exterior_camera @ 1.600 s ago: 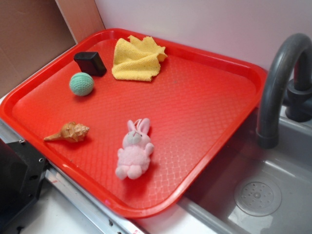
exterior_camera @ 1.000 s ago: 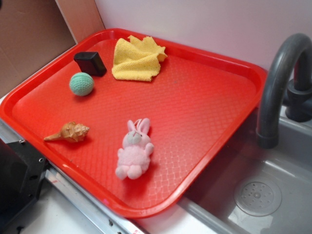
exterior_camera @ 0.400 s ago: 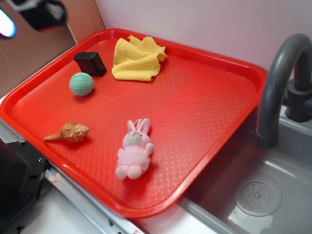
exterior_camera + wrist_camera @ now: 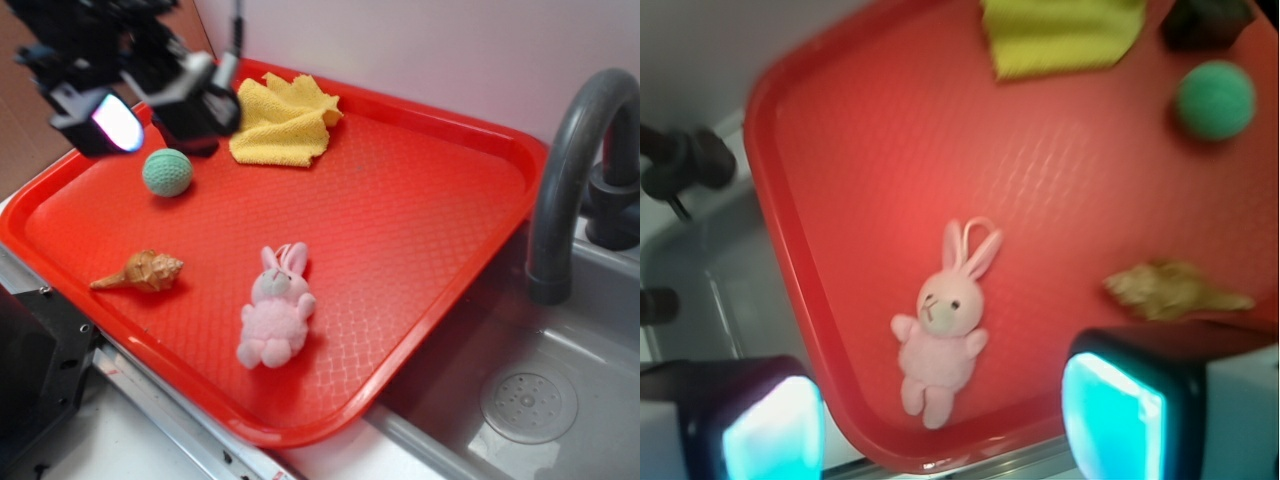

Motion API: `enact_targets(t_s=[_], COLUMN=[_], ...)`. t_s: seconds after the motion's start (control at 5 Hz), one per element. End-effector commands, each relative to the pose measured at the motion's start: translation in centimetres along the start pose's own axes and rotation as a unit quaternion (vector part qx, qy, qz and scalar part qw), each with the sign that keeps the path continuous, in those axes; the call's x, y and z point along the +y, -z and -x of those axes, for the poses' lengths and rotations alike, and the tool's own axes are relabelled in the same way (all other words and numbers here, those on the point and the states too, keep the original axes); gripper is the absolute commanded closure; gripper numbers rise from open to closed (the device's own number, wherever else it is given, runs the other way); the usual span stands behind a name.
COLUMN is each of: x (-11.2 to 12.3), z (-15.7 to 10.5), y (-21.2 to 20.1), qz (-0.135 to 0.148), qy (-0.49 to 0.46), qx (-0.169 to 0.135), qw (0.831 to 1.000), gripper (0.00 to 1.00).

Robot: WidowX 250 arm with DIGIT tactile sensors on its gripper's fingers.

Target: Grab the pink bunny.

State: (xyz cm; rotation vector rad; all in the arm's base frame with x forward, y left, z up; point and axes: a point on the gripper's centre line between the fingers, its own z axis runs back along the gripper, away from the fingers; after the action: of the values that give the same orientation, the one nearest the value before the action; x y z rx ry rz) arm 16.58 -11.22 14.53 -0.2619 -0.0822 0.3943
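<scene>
Pink bunny [image 4: 942, 335] lies beneath, well apart from the spread pincer [image 4: 940, 425].

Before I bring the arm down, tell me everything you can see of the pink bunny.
The small fluffy pale-pink plush bunny lies face up, flat on the red plastic tray, near its front edge. It has two long ears with pink linings, a paler face with dark eyes, stubby arms spread out and two short legs. Nothing but the tray touches it; the tan seashell lies apart beside it.
</scene>
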Motion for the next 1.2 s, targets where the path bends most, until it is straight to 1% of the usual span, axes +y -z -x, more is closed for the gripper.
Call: enact_targets(t_s=[0.0, 0.2, 0.6, 0.8, 1.0], x=[-1.8, -1.9, -1.1, -0.5, 0.1], z=[0.2, 0.6, 1.7, 2.0, 2.1], y=[3.8, 6.4, 11.0, 12.4, 13.0], qz=[-0.009, -0.038, -0.077, -0.086, -0.095], qy=[0.013, 0.017, 0.012, 0.005, -0.002], qx=[0.012, 0.034, 0.07, 0.081, 0.082], qw=[1.0, 0.999, 0.994, 0.993, 0.992], gripper=[0.0, 0.0, 0.0, 0.0, 0.0])
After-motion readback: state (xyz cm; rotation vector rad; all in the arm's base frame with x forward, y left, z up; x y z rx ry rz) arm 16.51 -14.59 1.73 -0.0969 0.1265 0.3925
